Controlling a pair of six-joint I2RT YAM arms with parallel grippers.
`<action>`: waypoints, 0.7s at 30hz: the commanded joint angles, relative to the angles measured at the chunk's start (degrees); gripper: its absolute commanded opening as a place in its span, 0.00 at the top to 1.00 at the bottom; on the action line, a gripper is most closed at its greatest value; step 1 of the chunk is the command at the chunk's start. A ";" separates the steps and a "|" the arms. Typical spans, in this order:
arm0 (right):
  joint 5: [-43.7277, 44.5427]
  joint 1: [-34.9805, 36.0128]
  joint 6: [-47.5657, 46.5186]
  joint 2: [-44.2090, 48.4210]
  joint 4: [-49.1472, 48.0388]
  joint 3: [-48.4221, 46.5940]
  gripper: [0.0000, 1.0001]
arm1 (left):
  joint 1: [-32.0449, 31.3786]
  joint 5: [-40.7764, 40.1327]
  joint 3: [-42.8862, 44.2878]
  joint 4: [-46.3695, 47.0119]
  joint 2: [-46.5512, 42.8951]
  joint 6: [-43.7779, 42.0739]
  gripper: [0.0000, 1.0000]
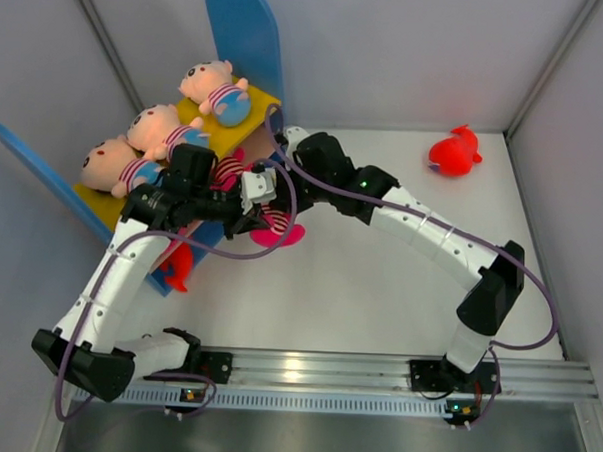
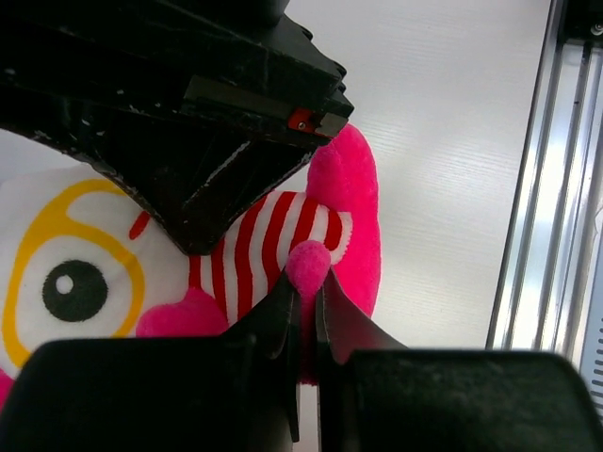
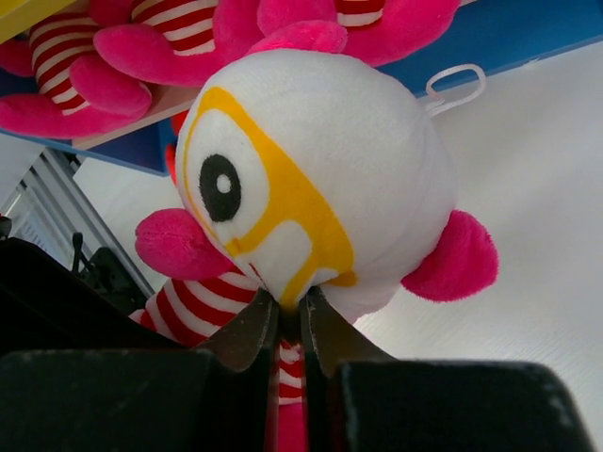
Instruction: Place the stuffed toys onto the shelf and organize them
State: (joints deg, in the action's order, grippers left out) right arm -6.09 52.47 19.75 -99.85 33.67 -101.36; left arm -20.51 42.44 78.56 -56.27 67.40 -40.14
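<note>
The yellow upper board (image 1: 258, 114) in the upper left is filled end to end by three peach-faced dolls (image 1: 156, 130), and the blue side panels (image 1: 240, 23) close both its ends. The left arm (image 1: 119, 268) and right arm (image 1: 422, 226) meet in front of the shelf with the white-faced doll (image 1: 274, 228) between them, blocking that approach. In the right wrist view, pink-limbed dolls (image 3: 94, 66) crowd the tan lower board (image 3: 141, 111) at upper left. The table (image 1: 377, 319) lies bare through the centre and lower right. The red plush (image 1: 455, 153) sits alone at upper right, near the back wall.
</note>
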 commanded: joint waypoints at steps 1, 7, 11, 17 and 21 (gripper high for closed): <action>1.06 0.18 1.26 3.52 -4.14 -1.83 0.91 | -0.49 2.21 3.87 0.46 1.86 -0.55 1.00; 11.18 -6.49 9.41 14.21 -4.84 11.86 0.48 | -0.93 2.30 11.24 4.75 7.38 -1.79 1.00; 11.89 -17.36 14.35 24.25 -8.53 26.35 0.47 | -2.07 -0.15 16.53 7.22 12.66 -3.27 1.00; 15.75 -25.30 13.65 32.61 -6.78 32.45 0.47 | -3.83 -8.67 14.25 18.44 17.15 -3.72 1.00; 13.40 -26.63 12.77 32.80 -7.21 33.86 0.47 | -3.83 -10.62 13.89 23.65 19.52 -2.93 1.00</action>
State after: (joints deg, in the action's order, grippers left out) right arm 8.40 26.76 32.64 -67.42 28.21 -68.93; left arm -24.32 34.17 92.25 -42.13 86.37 -42.61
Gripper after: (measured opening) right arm 0.534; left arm 0.066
